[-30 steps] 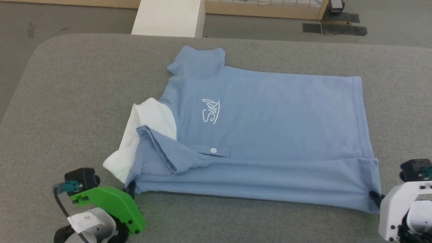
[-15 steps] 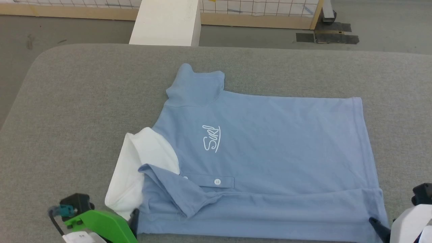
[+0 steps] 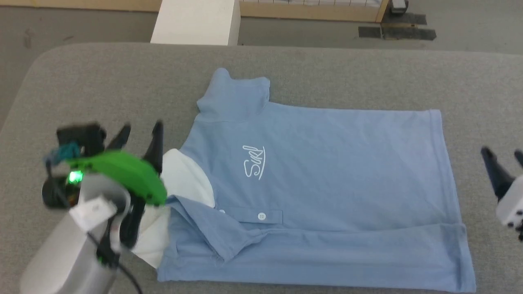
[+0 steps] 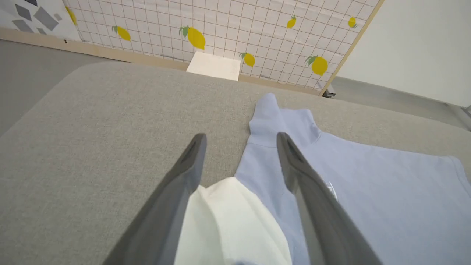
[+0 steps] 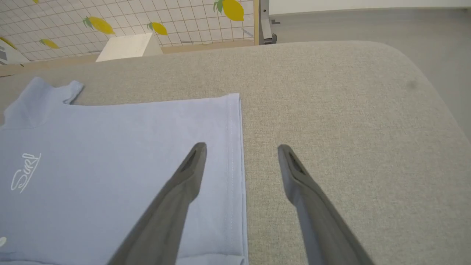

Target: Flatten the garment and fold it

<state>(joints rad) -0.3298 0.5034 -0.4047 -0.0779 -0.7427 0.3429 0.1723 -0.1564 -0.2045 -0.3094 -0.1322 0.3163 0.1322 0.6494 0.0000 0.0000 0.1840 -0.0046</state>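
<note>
Both sets of jaws are spread wide with nothing in them. The garment (image 3: 318,183) lies flat across the middle of the worktop (image 3: 102,81), collar end toward the left edge and hem toward the right. What I can't see well: the left gripper (image 3: 141,130) is smeared with blur in the head view, and its green wrist and pale forearm cover part of the white inside (image 3: 186,179) of the shirt, so the lower bit of that patch is hidden. The right gripper (image 3: 501,153) is cut off by the head view's right side, so I only get its dark fingers and a bit of white housing. A strip along the shirt's near side is folded over, and I can't tell what's under it. The logo (image 3: 254,162) and one button (image 3: 261,216) read fine. In the left wrist view the left gripper (image 4: 240,138) has the white patch between its fingers, but I can't tell its height above the cloth. In the right wrist view the hem edge runs up between the fingers of the right gripper (image 5: 241,146). There's bare worktop left of the collar, along the far edge and right of the hem. A white box (image 3: 196,22) sits beyond the far edge.
</note>
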